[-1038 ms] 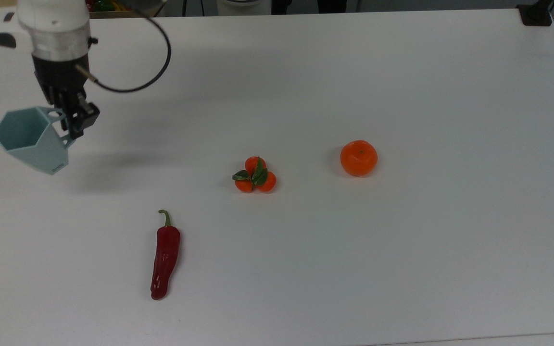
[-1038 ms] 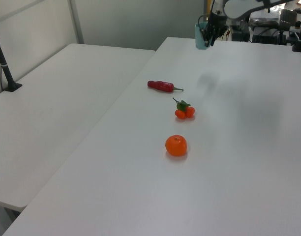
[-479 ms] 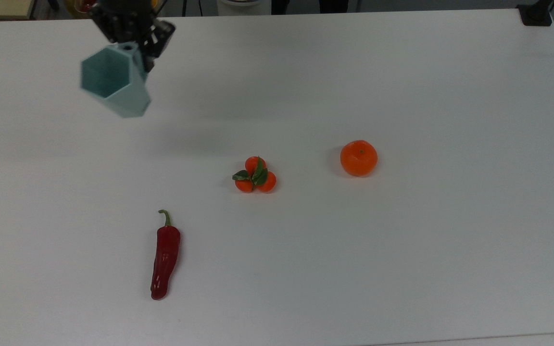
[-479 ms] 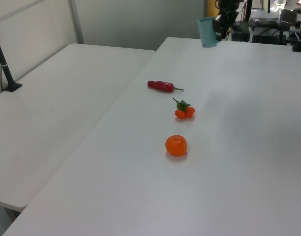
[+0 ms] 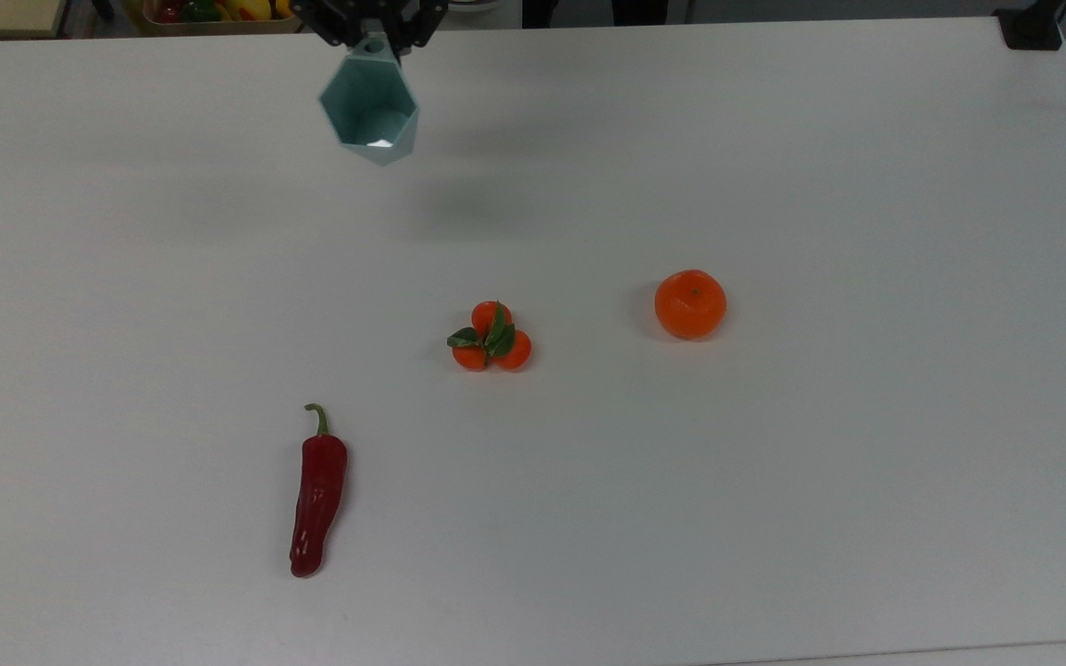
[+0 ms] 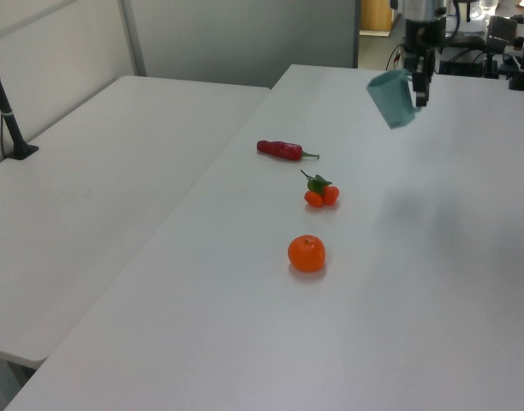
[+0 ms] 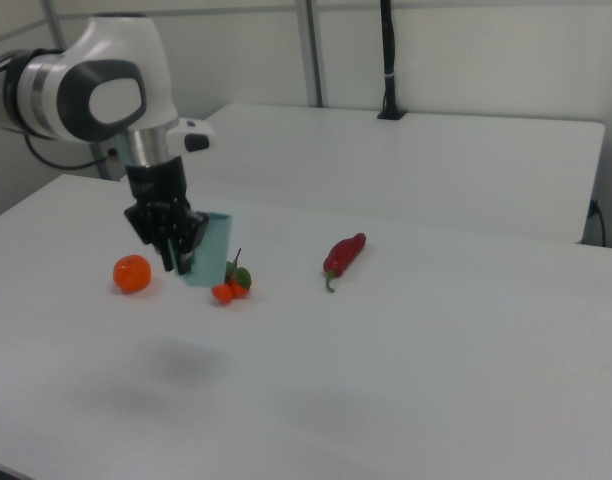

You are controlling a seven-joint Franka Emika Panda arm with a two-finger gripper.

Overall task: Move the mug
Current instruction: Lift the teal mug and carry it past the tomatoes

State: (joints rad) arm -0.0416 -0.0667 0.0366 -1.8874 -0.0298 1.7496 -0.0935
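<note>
Gripper: the black two-finger gripper [image 5: 372, 35] clamped the handle of the pale teal faceted mug [image 5: 369, 113].
Mug: hung tilted in the air, clear of the white table [image 5: 774, 462], near its far edge in the top view.
Table: a round orange [image 5: 690, 303], a leafy cluster of small oranges [image 5: 490, 337] and a long red chilli pepper [image 5: 317, 495] lay well apart.

I see even, bright light from overhead on the white table [image 5: 774, 509]. The mug [image 5: 369, 109] throws a soft grey shadow below itself in the top view's upper middle. The orange [image 5: 690, 303] casts a faint one at its left.
</note>
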